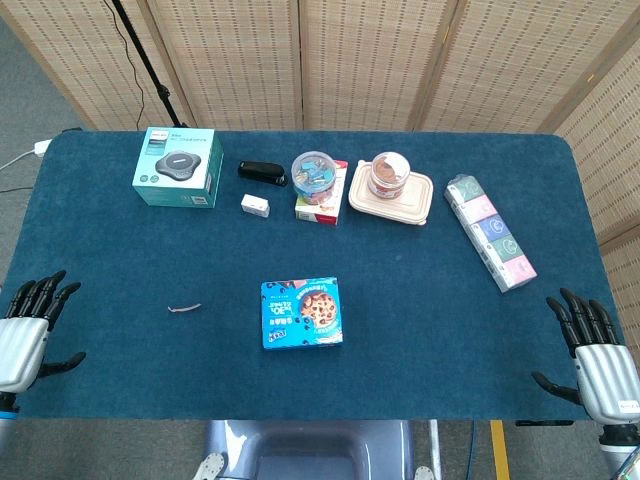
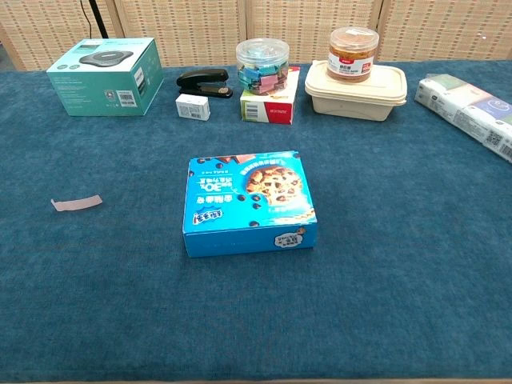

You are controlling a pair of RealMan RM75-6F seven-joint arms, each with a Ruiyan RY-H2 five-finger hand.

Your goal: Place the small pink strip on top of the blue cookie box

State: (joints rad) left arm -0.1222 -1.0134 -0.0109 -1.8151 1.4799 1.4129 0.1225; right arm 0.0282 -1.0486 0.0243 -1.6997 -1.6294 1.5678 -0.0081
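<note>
Both your left hand (image 1: 25, 330) and right hand (image 1: 600, 360) hover empty at the near edge of the table (image 1: 420, 330), fingers spread. The small pink strip (image 2: 76, 203) stands on its long edge left of the blue cookie box (image 2: 248, 204); thin and limp, it may slip your pinch.

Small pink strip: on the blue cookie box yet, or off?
Off. The small pink strip stands on its long edge on the blue table cloth, left of the blue cookie box, untouched.
</note>
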